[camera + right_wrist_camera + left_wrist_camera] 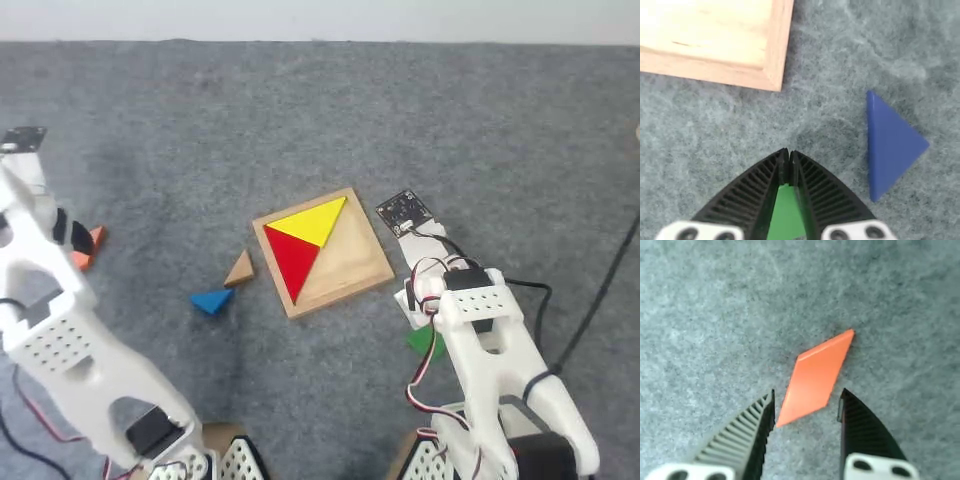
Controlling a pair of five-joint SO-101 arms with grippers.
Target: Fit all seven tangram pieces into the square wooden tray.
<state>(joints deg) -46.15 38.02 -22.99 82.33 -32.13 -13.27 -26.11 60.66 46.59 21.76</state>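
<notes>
Grey felt table (450,120). Square wooden tray (350,262) mid-table, with yellow triangle (312,222) and red triangle (292,258) seated inside, touching. Left gripper (807,395) part open, I see fingers either side of orange parallelogram (815,380), flat on felt well left of tray. Right gripper (789,156) tips pressed together near tray corner. Green piece (786,217) shows behind tips, grip unclear to me. Dark blue triangle (890,145) near. Light blue triangle (212,300) and tan triangle (240,270) just left of tray.

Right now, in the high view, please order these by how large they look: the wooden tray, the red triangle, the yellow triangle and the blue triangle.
1. wooden tray
2. red triangle and yellow triangle: they look about alike, so I do not rank them
3. blue triangle
</notes>
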